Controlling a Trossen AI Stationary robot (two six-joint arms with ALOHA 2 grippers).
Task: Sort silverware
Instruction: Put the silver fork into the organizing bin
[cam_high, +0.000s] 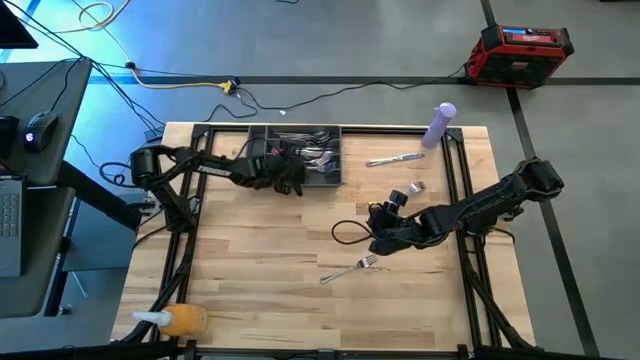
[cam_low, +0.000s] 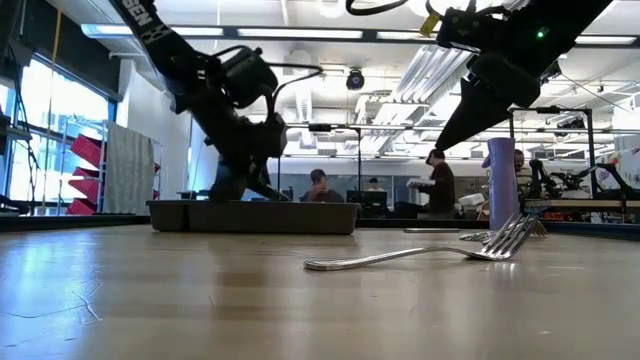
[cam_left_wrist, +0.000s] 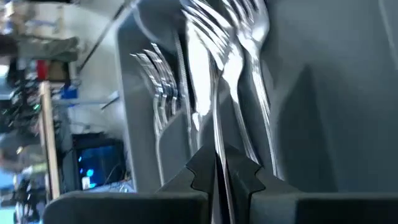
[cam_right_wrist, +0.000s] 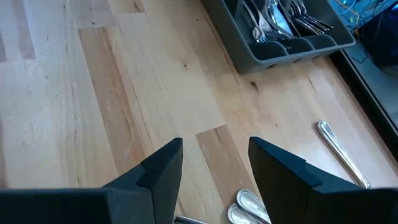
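Note:
The dark grey tray (cam_high: 262, 140) stands at the table's far middle, with forks (cam_left_wrist: 158, 81) lying in its compartments. My left gripper (cam_high: 291, 180) hangs over the tray's near part, shut on a slim piece of silverware (cam_left_wrist: 214, 134). My right gripper (cam_right_wrist: 214, 168) hovers open over bare wood right of centre, touching nothing. One fork (cam_high: 350, 268) lies flat on the table just near-left of it, its tines (cam_low: 510, 240) curving up. Another piece (cam_high: 395, 158) lies right of the tray. Two shiny rounded ends (cam_right_wrist: 245, 208) show under my right fingers. My left gripper pinches the thin shaft (cam_left_wrist: 217, 163) of a silverware piece between its two fingers (cam_left_wrist: 202, 174). The shaft runs along the fingers and out past their tips, over the tray's fork compartment. Which kind of piece it is, I cannot tell.
A purple bottle (cam_high: 440, 125) stands at the far right of the table. An orange object with a spray bottle (cam_high: 178, 320) lies at the near left corner. A small item (cam_high: 415, 187) sits right of centre. Bare wood fills the table's middle and near part.

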